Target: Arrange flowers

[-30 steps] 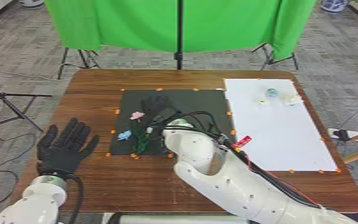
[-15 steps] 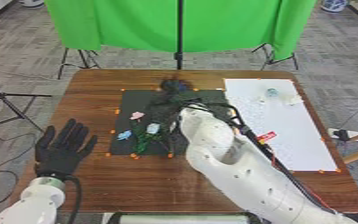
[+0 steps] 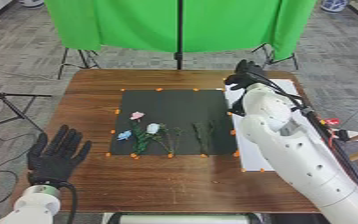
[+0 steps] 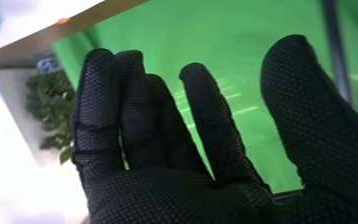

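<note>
Head view: the right hand (image 3: 245, 76) is over the far end of the white sheet (image 3: 252, 154), close to that sheet's left edge, and in the right wrist view its fingers stand extended, the thumb well away from them, with nothing in their grasp. The left hand (image 3: 54, 159) is near the left edge of the black mat (image 3: 175, 106), its fingers straight and slightly spread, holding nothing; whether it touches the brown table (image 3: 149, 187) I cannot tell. Between the two hands, the flowers lie on the mat. The blue flower (image 3: 124, 135) is nearest the left hand, to its right and a bit farther out; the pink flower (image 3: 137, 115) lies beyond the blue one, and the white flower (image 3: 153, 128) is farther to the left hand's right. Green stems (image 3: 142, 145) run from this group toward the mat's near edge. Another bunch of green stems (image 3: 203, 137) lies apart from them, nearer than the right hand and to its left. Beyond the right hand hangs a green cloth (image 3: 127, 25).
</note>
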Robot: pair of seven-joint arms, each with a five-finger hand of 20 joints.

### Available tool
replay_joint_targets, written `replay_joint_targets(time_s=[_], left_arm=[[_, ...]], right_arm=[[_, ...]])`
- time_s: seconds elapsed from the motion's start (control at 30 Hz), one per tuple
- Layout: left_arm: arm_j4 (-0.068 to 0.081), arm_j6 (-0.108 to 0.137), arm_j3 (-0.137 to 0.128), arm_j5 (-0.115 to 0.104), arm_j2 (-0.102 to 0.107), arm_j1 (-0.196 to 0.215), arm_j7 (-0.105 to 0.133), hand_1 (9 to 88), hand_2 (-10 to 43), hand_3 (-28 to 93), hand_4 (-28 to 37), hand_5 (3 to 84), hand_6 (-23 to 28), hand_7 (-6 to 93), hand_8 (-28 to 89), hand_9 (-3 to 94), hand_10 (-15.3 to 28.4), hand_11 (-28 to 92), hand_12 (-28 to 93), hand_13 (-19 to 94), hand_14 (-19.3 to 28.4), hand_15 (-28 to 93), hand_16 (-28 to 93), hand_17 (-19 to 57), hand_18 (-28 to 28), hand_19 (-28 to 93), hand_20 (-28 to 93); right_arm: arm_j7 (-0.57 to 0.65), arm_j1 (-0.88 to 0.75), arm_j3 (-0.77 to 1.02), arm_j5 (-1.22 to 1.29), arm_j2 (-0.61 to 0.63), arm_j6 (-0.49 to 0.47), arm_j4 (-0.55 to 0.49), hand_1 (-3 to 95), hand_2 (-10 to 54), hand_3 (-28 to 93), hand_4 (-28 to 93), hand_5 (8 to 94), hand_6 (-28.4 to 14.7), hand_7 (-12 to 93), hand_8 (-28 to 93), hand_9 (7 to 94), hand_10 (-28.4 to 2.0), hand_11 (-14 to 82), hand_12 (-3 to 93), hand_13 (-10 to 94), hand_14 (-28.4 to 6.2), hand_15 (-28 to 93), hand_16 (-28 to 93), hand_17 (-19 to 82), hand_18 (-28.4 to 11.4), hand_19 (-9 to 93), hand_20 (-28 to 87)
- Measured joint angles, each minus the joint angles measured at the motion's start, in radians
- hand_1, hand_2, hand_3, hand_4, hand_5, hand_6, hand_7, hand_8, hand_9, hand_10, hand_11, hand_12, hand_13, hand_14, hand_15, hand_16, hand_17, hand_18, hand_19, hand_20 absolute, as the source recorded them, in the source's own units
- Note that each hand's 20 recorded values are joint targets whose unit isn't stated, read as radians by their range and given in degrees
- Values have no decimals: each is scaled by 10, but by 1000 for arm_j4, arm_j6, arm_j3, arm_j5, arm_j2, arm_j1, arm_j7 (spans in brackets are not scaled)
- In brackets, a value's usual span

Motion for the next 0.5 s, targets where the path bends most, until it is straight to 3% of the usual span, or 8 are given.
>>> replay_joint_targets(time_s=[0.13,0.5], left_arm=[[-1,2,-1,0,-2,2,1,285,131,754,-283,487,75,208,-110,436,160,322,133,341,160,553,-58,-46,154,420,202],[-12,19,-2,-8,-9,11,-3,286,136,757,-283,490,75,215,-113,437,160,325,132,338,160,556,-60,-47,154,422,202]], right_arm=[[0,-25,22,-24,36,-91,0,440,-46,763,-268,486,-75,167,-91,411,-217,128,169,343,-202,455,128,225,-235,718,206],[19,-60,46,6,44,-49,103,463,-65,792,-279,472,-61,191,-109,373,-189,118,145,261,-196,391,96,185,-222,644,159]])
